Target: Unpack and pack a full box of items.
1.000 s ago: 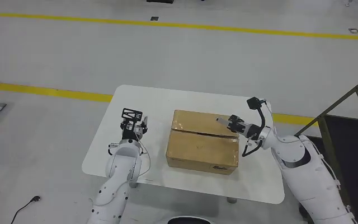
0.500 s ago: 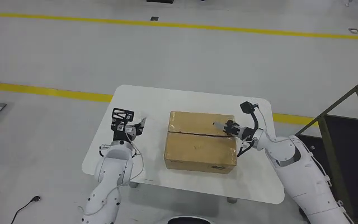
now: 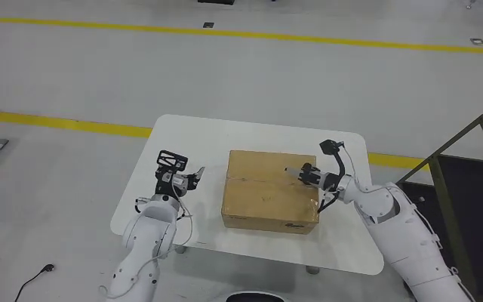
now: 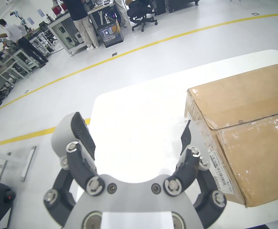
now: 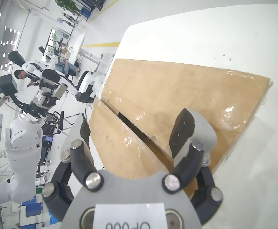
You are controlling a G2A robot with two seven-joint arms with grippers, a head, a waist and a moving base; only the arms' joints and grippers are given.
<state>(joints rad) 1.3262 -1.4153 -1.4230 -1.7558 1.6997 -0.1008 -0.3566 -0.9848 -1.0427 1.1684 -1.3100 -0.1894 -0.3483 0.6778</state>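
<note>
A closed brown cardboard box [image 3: 268, 192] with shiny tape on its flaps lies in the middle of the white table [image 3: 189, 136]. In the right wrist view a dark slit runs along the box [image 5: 165, 91] seam between the two top flaps. My right gripper [image 3: 296, 174] hovers open over the box's right end, its fingers [image 5: 182, 130] straddling the seam [image 5: 134, 128]. My left gripper [image 3: 190, 178] is open above the bare table just left of the box [image 4: 239, 117]; its pads [image 4: 83, 134] hold nothing, and one fingertip [image 4: 186, 135] is close to the box's corner.
The table's near-right part [image 3: 347, 241] is bare. Yellow floor lines [image 3: 75, 124] run behind the table. A dark railing [image 3: 453, 151] stands at the far right. Workbenches and chairs [image 4: 143, 13] stand well beyond the table.
My right gripper has moved down a little over the box's right part, near its top seam. The left gripper drifted slightly toward the box, and the box has shifted a little to the left.
</note>
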